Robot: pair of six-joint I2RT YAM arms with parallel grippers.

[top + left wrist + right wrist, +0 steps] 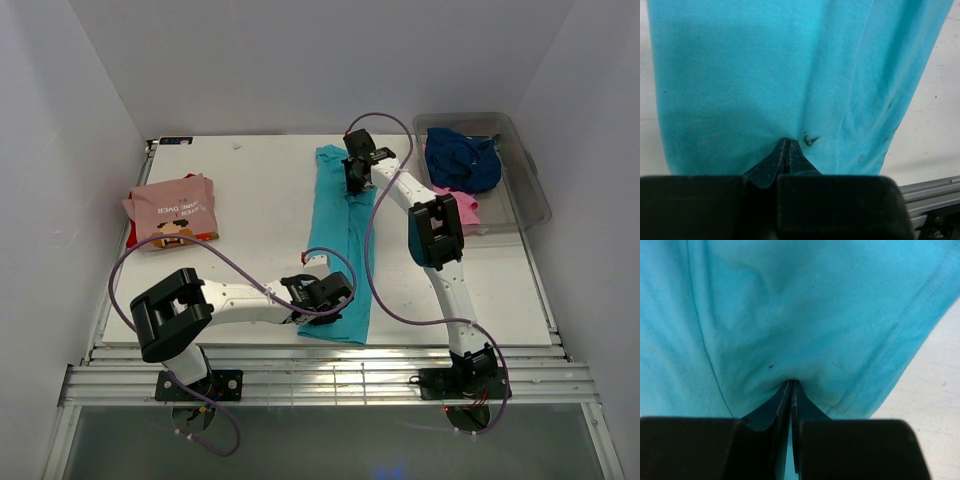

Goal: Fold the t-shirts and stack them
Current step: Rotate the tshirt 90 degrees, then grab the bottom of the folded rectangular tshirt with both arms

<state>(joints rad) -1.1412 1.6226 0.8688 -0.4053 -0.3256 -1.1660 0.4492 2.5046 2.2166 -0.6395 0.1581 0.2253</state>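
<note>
A turquoise t-shirt (335, 225) lies as a long narrow strip down the middle of the table. My left gripper (338, 292) is at its near end, shut on a pinch of the cloth (740, 75), which puckers at the closed tips (787, 145). My right gripper (357, 183) is at its far end, shut on the cloth (790, 305) beside a stitched hem, with turquoise showing in the thin gap at the tips (791, 386). A folded salmon-pink t-shirt (172, 208) with white print lies at the left on a red one (131, 236).
A clear grey tub (532, 190) stands at the back right, holding a navy t-shirt (462, 160) and a bright pink one (462, 207). Purple cables loop over the table near both arms. White walls close in the table on three sides.
</note>
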